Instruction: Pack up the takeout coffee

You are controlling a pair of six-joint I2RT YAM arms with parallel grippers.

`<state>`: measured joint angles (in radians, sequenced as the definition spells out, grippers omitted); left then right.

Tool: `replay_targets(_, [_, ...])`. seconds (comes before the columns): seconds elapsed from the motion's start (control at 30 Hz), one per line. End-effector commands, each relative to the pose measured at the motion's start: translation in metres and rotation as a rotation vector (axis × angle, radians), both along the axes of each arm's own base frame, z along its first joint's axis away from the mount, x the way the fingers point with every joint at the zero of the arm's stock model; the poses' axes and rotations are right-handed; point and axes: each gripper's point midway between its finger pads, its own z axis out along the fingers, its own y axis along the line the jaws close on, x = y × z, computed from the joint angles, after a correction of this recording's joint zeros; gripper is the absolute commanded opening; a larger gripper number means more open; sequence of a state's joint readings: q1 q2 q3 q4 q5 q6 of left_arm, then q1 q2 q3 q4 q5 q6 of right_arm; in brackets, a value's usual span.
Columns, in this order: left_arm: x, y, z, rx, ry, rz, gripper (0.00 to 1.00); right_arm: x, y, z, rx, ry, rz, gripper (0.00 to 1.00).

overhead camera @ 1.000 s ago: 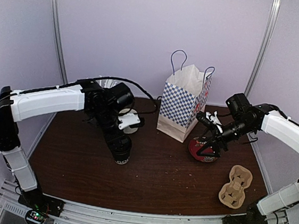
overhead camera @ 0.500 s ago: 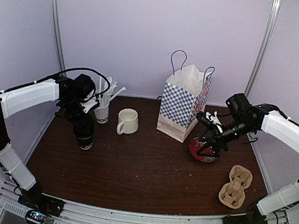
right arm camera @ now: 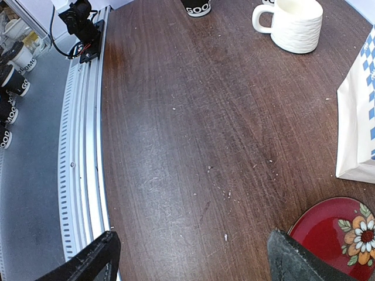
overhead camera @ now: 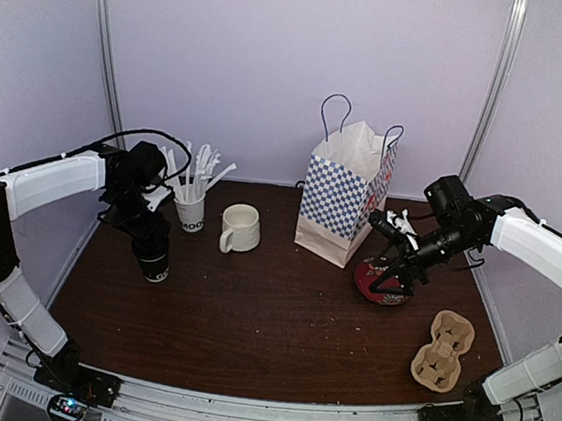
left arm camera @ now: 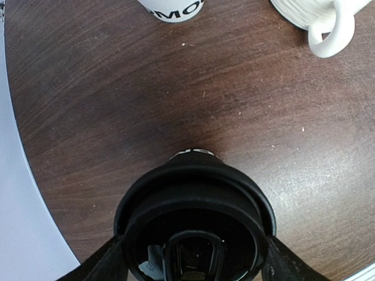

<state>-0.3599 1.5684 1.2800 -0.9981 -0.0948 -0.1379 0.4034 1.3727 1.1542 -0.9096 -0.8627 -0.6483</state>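
Peering down, we see left fingers [left arm camera: 101,268] pinching the takeout coffee [overhead camera: 155,268] by its lid [left arm camera: 193,196], cup body hidden beneath; right fingers [right arm camera: 92,262] spread wide, partly cut off.

This looks like a robot test lab, not a home. The left arm [overhead camera: 58,182] and the right arm [overhead camera: 543,248] are bolted to a metal rail [overhead camera: 269,420] at the edge of a brown table [overhead camera: 279,321]. Plain pale walls [overhead camera: 278,49] and metal poles [overhead camera: 107,51] close it in like a booth.
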Motion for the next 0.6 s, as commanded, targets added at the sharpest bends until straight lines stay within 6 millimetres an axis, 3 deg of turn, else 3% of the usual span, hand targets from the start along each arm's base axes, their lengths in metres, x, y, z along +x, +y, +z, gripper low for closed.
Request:
replay_targets(0.0, [0.004, -0.002, -0.004, -0.023, -0.008, 0.023, 0.83, 0.001, 0.000, -0.001, 0.001, 0.009, -0.002, 0.90])
replay_targets(0.13, [0.005, 0.001, 0.004, -0.013, -0.033, 0.030, 0.97, 0.001, 0.001, 0.003, 0.007, 0.012, -0.010, 0.91])
replay_targets(0.2, [0.006, 0.004, 0.010, -0.001, -0.043, 0.031, 0.97, 0.003, 0.001, 0.010, 0.008, 0.017, -0.014, 0.91])
replay_targets(0.33, [0.007, 0.008, 0.039, 0.010, -0.095, 0.037, 0.98, 0.017, -0.003, 0.058, -0.029, -0.063, -0.046, 0.90])
replay_targets(0.57, [0.009, -0.007, 0.103, -0.102, -0.268, 0.005, 0.98, 0.090, -0.030, 0.140, -0.130, -0.344, -0.346, 0.85])
